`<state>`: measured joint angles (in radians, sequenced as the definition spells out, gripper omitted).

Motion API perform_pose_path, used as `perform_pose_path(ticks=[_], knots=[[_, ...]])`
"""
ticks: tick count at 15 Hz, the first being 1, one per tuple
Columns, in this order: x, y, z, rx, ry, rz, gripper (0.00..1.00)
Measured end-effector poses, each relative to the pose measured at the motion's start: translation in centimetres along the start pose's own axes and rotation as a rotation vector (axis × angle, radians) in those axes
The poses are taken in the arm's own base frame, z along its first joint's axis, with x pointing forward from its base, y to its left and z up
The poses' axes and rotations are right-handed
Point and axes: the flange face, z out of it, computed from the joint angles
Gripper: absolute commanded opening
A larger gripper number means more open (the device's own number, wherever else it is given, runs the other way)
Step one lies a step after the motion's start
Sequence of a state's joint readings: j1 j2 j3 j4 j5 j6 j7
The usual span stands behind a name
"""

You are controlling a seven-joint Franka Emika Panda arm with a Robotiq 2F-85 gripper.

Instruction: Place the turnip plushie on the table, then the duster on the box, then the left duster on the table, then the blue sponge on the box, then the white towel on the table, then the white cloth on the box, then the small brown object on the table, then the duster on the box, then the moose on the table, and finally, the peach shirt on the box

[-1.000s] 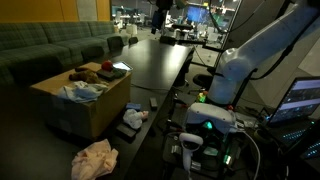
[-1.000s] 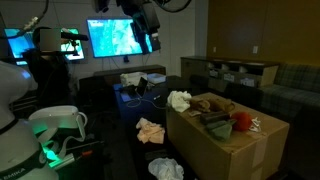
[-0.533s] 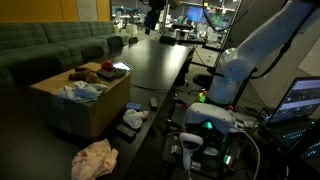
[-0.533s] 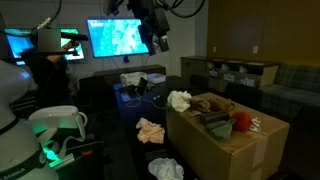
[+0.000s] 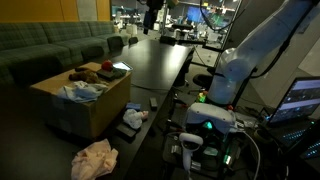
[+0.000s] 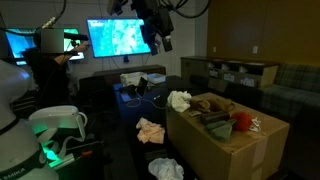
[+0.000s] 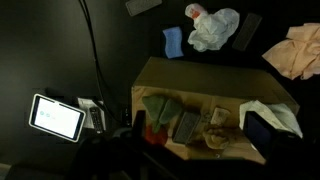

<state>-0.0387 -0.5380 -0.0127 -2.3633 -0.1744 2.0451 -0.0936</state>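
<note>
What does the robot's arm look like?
The robot arm is white, built from thick, rounded, tube-like segments. Its gripper is black and blocky, with dark cables looping near it. A green light glows at the base.

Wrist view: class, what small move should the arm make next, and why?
Probably lower straight toward the box: the gripper hangs open high above it with nothing visibly held, and the white towel lies on the box, not yet on the table.
</note>
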Motion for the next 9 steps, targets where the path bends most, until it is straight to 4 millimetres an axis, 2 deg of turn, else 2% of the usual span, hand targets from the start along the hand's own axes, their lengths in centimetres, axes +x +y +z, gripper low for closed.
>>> perform_pose_path(ticks=[3,7,9], knots=[[2.8,0.4,3.2,0.008,0.005,-0.022,1.00],[8.7,0.2,10.4,0.020,-0.016,-0.044,1.00],[12.0,0.2,13.3,0.021,-0.019,-0.050,1.00]])
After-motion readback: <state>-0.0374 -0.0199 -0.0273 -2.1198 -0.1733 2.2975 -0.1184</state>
